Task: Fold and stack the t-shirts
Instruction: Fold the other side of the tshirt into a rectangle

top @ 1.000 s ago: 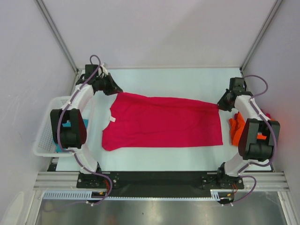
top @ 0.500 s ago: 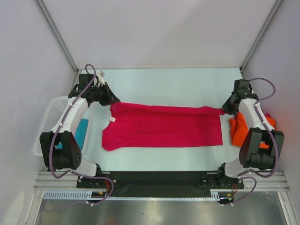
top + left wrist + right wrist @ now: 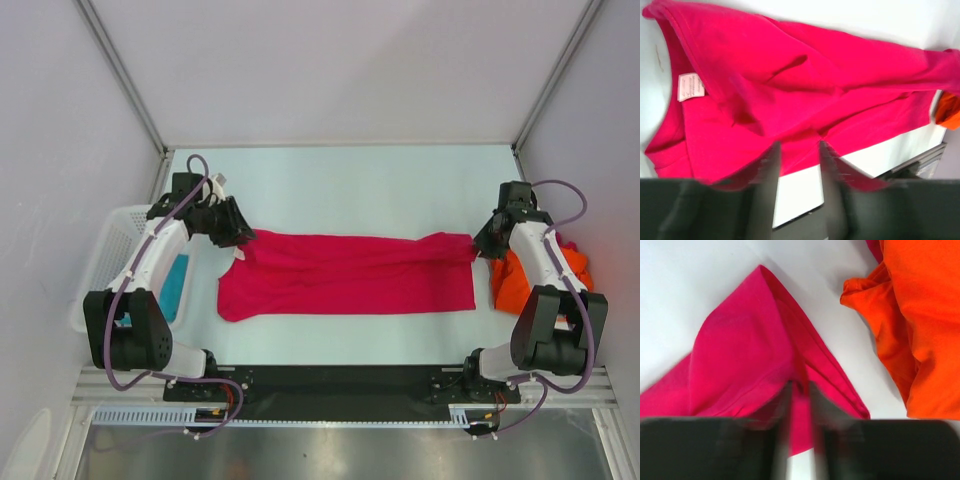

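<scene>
Two end effectors, left (image 3: pixel 797 165) and right (image 3: pixel 800 400), slightly parted, straddle soft folded crimson shirt (image 3: pixel 350 275) edges; grip uncertain.

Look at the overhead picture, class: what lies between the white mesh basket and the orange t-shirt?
The crimson-pink t-shirt stretches between the basket and the orange t-shirt, with bare table around it, as the top view shows.

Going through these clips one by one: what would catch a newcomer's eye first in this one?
The crimson-pink t-shirt dominates, stretched lengthwise across the middle of the pale table with its far edge folded toward the near side. The left gripper sits at its collar end and the right gripper at its hem corner. Next come the crumpled bright orange t-shirt at the right edge and the white mesh basket on the left with teal cloth inside.
</scene>
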`<state>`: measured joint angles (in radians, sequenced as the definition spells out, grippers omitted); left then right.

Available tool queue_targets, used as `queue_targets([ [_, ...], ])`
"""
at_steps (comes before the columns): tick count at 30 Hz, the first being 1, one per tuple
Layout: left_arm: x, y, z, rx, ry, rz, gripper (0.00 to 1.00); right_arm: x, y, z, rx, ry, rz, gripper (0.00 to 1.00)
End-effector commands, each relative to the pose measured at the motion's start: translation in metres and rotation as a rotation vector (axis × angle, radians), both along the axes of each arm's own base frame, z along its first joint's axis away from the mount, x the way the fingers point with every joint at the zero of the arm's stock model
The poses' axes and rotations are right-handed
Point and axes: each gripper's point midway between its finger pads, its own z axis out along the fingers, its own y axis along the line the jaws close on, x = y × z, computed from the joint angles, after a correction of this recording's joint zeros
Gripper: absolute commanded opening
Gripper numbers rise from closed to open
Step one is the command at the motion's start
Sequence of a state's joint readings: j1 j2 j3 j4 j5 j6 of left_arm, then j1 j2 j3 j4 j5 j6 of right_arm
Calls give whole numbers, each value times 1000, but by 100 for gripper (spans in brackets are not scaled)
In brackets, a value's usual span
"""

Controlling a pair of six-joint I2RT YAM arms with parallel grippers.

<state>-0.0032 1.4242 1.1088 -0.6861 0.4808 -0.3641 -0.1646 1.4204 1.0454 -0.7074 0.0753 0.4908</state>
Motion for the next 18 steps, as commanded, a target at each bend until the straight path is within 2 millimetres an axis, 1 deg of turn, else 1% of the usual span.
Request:
queue_targets([
  [1,-7,3,6,29,-25,-19,53,-10,4,1,14,6,31,41],
  [2,-8,5,4,39,-17,-13,60,-11,6,0,29,3,34,53],
  [3,-9,5,2,42,-11,-11,67,-13,8,2,32,-7,36,56],
  [4,-9,6,1,43,-9,-8,72,-15,10,-1,39,-7,38,57],
  [7,-6,5,-3,37,6,-3,74,-17,13,1,48,-15,41,59],
  [10,0,1,-6,13,12,-5,75,-17,14,3,48,-16,46,60],
  [13,3,-1,-16,0,31,-5,75,-14,13,6,44,-23,50,60],
  [16,4,-2,-36,-12,70,8,75,-10,13,9,45,-31,48,60],
  [17,7,-3,-43,-20,82,9,75,-7,18,10,68,-35,63,60],
  [18,5,-6,-50,-26,101,9,75,-5,18,13,69,-40,65,60],
])
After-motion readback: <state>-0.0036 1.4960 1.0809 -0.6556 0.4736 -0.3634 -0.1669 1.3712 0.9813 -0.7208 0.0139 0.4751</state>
